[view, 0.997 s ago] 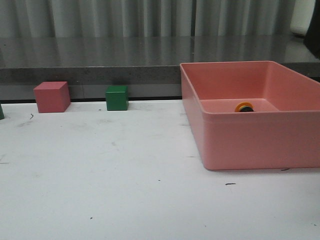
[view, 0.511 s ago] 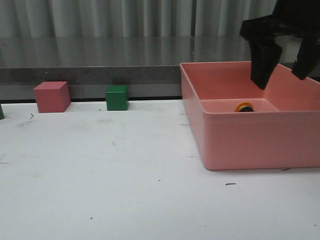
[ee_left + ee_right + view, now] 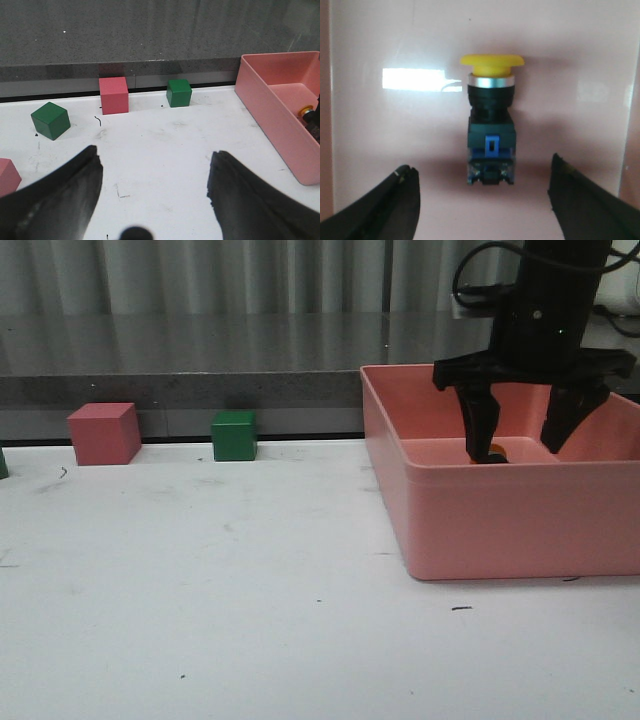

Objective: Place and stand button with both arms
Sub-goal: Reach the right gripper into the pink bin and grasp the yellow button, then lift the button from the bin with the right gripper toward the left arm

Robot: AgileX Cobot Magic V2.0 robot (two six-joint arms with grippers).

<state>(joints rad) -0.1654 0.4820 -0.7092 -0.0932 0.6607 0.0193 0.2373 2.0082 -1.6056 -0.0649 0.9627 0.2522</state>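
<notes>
The button (image 3: 490, 135) lies on its side on the floor of the pink bin (image 3: 500, 530), yellow cap pointing away from the fingers, black body with blue terminals toward them. In the front view only a sliver of its yellow cap (image 3: 497, 451) shows behind a finger. My right gripper (image 3: 525, 445) hangs inside the bin, open, its fingers (image 3: 380, 210) standing wide to either side of the button's terminal end and apart from it. My left gripper (image 3: 155, 170) is open over bare white table, holding nothing; it is out of the front view.
A pink cube (image 3: 103, 433) and a green cube (image 3: 234, 435) stand at the table's back edge. The left wrist view also shows another green cube (image 3: 50, 120) and a pink cube's corner (image 3: 7, 175). A grey ledge (image 3: 200, 370) runs behind.
The right arm came into view from the upper right and dropped into the bin; its open fingers now straddle the button. The button and cubes have not moved.
</notes>
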